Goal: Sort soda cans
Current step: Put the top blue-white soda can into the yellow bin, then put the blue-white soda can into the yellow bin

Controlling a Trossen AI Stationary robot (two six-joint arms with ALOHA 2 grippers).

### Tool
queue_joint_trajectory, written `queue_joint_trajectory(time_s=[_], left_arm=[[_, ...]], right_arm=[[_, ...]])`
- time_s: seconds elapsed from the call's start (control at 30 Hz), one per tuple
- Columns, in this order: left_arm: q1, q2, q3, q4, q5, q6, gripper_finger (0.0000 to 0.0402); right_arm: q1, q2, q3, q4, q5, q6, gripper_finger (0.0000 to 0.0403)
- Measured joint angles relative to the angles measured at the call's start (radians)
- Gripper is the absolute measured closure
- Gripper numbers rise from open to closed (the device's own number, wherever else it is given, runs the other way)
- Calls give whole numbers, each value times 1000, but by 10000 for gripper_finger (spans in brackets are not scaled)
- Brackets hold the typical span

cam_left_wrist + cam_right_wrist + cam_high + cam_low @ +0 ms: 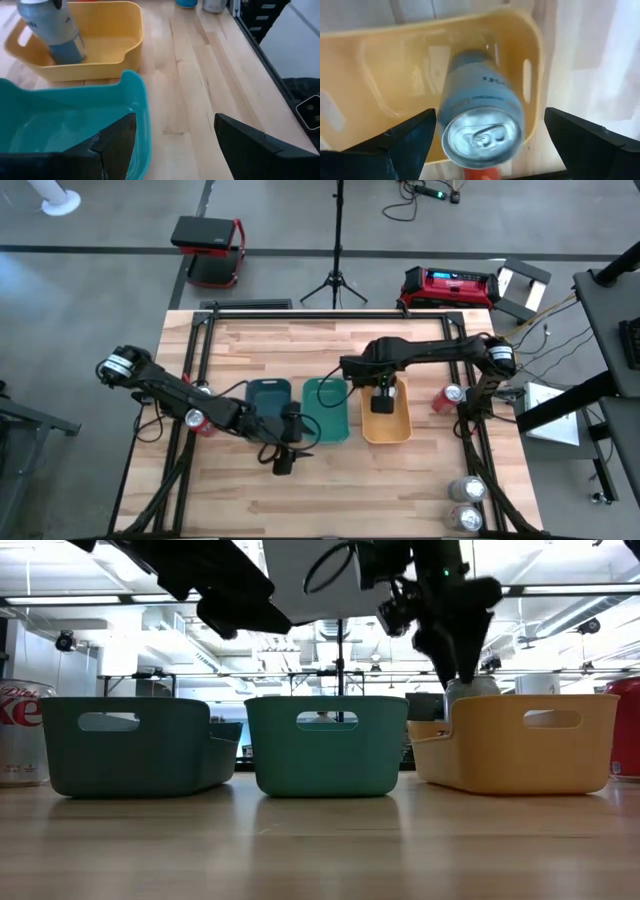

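- My right end effector (381, 402) sits over the orange tray (398, 430), fingers spread wide, gripping nothing.
- A silver can (479, 116) stands upright in that tray, directly between the fingers; I cannot tell whether they touch it.
- My left end effector (284, 461) hangs open and empty, near of the dark teal tray (268, 391).
- The green tray (330, 425) lies between the other two.
- One red can (446, 397) stands right of the orange tray, another (197, 421) at the worktop's left edge.
- Two silver cans (466, 489) stand at the near right corner.

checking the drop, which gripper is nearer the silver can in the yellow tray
Right. The right gripper is open directly above the silver can standing in the yellow tray. The left gripper, also open, sits by the near edge of the dark teal tray.
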Motion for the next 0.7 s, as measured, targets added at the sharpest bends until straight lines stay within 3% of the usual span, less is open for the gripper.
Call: queue_joint_trajectory(time_s=[0.43, 0.7], left_arm=[[-22, -51, -13, -50, -61, -49, 148], [-51, -49, -13, -22, -64, -47, 148]], right_arm=[[84, -107, 158, -102, 7, 169, 35], [288, -168, 160, -89, 1, 394, 35]])
